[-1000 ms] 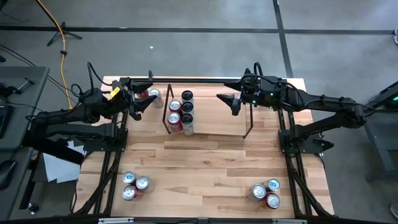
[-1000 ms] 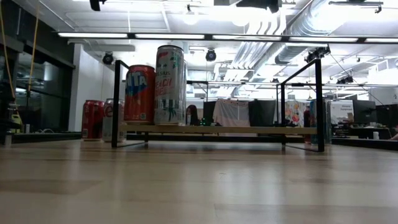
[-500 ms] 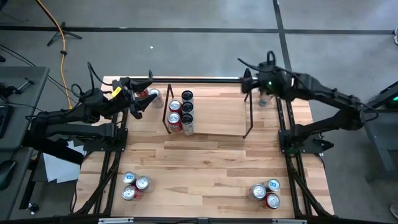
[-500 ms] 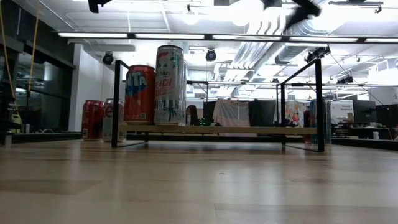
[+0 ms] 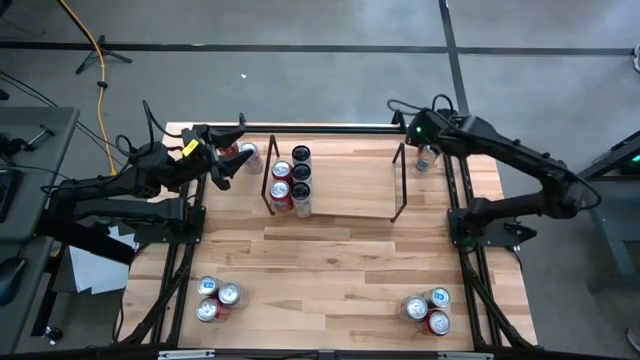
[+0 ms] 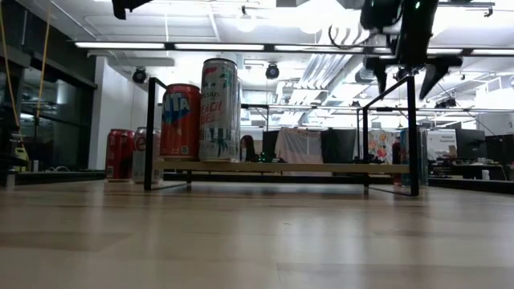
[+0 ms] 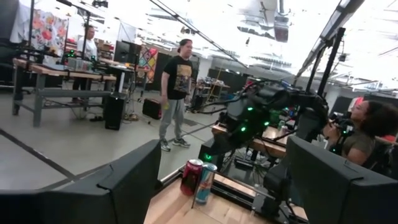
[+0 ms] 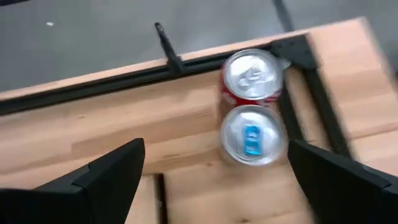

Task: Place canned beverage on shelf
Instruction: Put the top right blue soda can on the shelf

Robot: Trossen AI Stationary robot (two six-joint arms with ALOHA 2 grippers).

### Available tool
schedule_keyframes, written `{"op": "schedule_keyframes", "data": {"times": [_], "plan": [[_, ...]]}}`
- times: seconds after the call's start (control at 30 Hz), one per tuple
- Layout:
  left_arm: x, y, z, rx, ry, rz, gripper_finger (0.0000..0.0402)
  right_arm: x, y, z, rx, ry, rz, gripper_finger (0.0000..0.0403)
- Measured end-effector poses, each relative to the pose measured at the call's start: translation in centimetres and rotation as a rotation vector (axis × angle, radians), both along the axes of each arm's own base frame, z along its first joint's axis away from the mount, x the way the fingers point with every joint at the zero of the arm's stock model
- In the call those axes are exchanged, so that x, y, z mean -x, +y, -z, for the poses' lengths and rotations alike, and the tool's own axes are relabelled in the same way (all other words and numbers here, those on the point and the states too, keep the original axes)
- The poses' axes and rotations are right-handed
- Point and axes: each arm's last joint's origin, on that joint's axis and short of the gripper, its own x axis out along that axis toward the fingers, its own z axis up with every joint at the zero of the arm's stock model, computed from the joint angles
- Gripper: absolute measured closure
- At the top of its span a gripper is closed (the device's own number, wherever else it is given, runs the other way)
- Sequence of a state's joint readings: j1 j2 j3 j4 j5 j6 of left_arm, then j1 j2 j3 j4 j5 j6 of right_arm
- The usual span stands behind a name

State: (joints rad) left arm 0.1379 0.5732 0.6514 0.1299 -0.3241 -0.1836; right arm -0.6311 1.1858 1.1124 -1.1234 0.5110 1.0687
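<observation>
High view: right gripper swings off the shelf to the counter's far right corner, fingers spread wide and empty over two cans there — next pickup, likely. Left gripper waits open, empty

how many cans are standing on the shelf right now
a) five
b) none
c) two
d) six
a) The high view shows five can tops in a cluster at the left end of the shelf: three dark-topped cans beside two silver-topped ones.
</observation>
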Motion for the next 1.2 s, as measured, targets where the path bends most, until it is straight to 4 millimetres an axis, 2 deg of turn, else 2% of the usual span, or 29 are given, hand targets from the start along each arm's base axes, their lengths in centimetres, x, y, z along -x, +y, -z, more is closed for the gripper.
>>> {"op": "schedule_keyframes", "data": {"times": [0.13, 0.23, 0.67, 1.2], "plan": [[0.0, 0.0, 0.0, 0.006, -0.004, -0.001, 0.0101, 1.4, -1.9, 2.0, -0.054, -0.015, 0.078, 0.0022], [0.0, 0.0, 0.0, 0.006, -0.005, -0.001, 0.0101, 2.5, -2.7, 2.8, -0.071, -0.008, 0.148, 0.0022], [-0.1, 0.0, 0.0, 0.006, -0.002, -0.001, 0.0101, 3.5, -3.4, 5.8, -0.115, -0.048, 0.225, 0.0024], [-0.1, 0.0, 0.0, 0.006, -0.002, -0.001, 0.0101, 2.7, -4.9, 7.6, -0.186, -0.002, 0.182, 0.0138]]}}
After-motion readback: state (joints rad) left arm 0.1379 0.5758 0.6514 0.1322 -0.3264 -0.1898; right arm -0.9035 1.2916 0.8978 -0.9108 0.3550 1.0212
